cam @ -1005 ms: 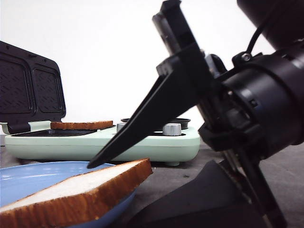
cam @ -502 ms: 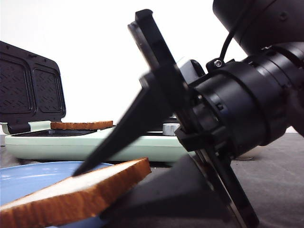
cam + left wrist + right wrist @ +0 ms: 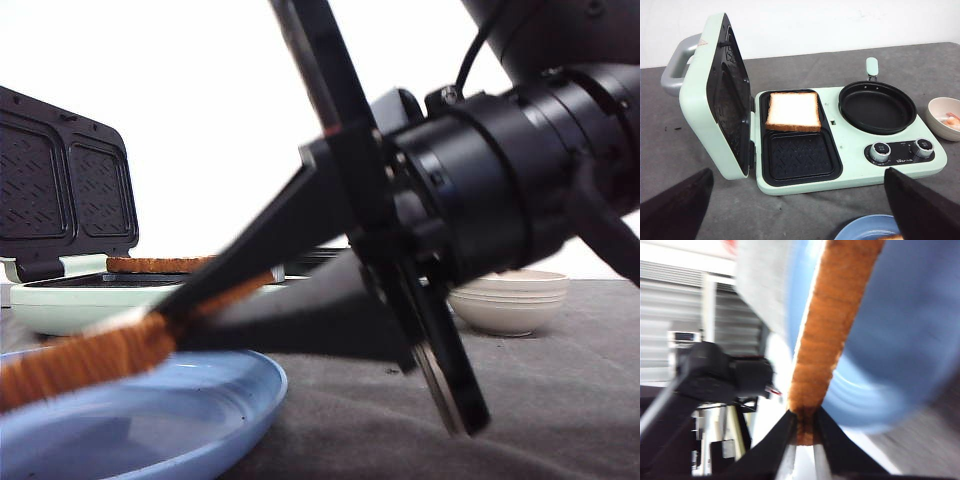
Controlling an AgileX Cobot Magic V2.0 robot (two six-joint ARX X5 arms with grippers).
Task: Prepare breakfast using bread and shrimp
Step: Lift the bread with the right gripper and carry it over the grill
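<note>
My right gripper [image 3: 172,316] is shut on the crust edge of a bread slice [image 3: 80,360], which hangs blurred just above the blue plate [image 3: 215,415]. In the right wrist view the brown crust [image 3: 836,325] is pinched between the gripper's [image 3: 805,426] fingers, with the plate [image 3: 905,340] behind it. A second bread slice [image 3: 793,111] lies in the far slot of the open mint sandwich maker [image 3: 850,172]. Pinkish shrimp [image 3: 953,119] sit in a beige bowl [image 3: 936,111] to its right. My left gripper [image 3: 800,215] hovers open in front of the machine, holding nothing.
The near sandwich slot [image 3: 800,155] is bare, and a round black pan [image 3: 877,106] sits beside it above two knobs [image 3: 880,149]. The lid [image 3: 715,95] stands upright on the machine's left. The right arm's body [image 3: 520,180] blocks much of the front view.
The right gripper slid left, closed on the bread slice that lay on the blue plate and raised it off the plate. The beige bowl now shows behind the arm.
</note>
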